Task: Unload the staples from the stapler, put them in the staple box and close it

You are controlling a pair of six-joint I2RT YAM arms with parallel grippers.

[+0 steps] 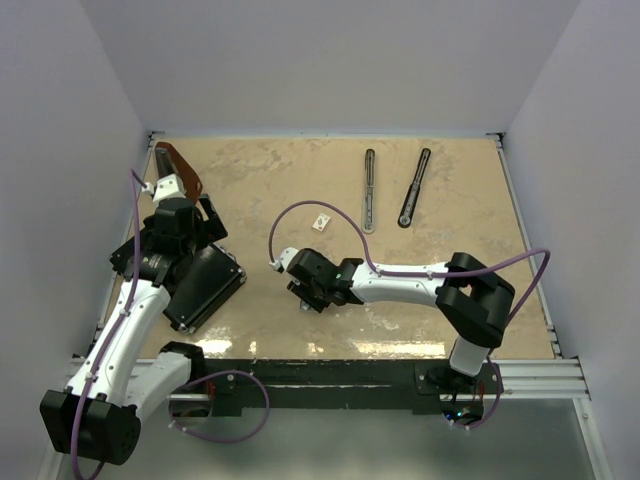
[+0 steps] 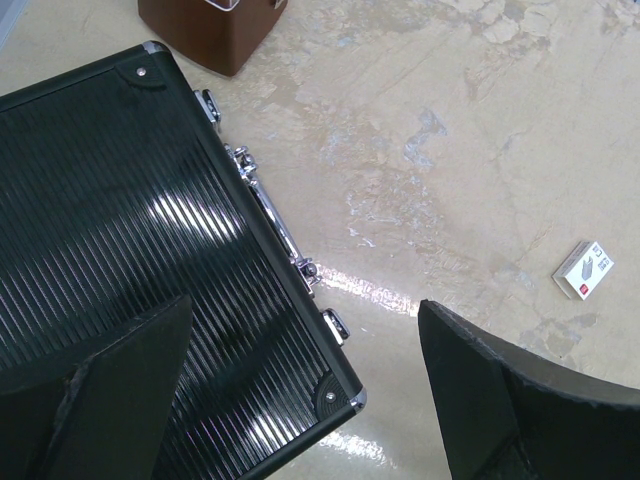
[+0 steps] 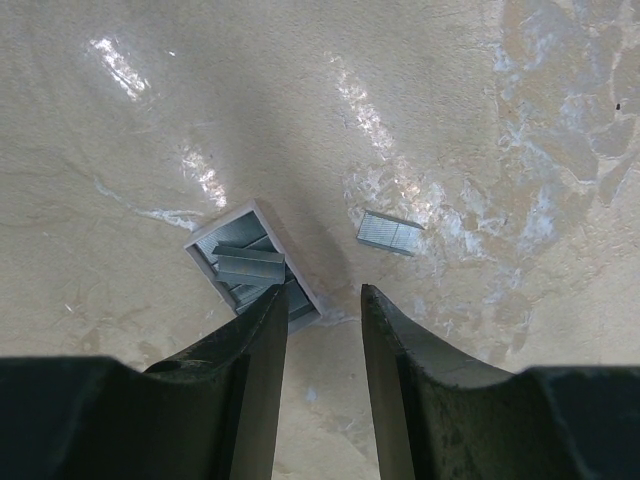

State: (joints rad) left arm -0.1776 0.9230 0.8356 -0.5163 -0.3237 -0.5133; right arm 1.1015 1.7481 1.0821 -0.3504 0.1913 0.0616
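Note:
The stapler lies in two parts at the back of the table: a narrow grey metal channel (image 1: 369,190) and a black arm (image 1: 414,188) to its right. In the right wrist view, a small white tray (image 3: 235,240) holds strips of staples (image 3: 248,265), and one loose strip (image 3: 390,233) lies on the table beside it. My right gripper (image 3: 322,295) (image 1: 300,290) hovers over the table just short of the tray, jaws partly open with nothing between them. My left gripper (image 2: 305,305) (image 1: 200,222) stands wide open over the corner of a black case, holding nothing.
A flat black ribbed case (image 2: 120,230) (image 1: 205,285) with metal latches lies at the left. A brown wedge-shaped object (image 1: 178,170) (image 2: 215,30) stands behind it. A small white box (image 1: 321,222) (image 2: 583,271) lies mid-table. Walls close in the table on three sides.

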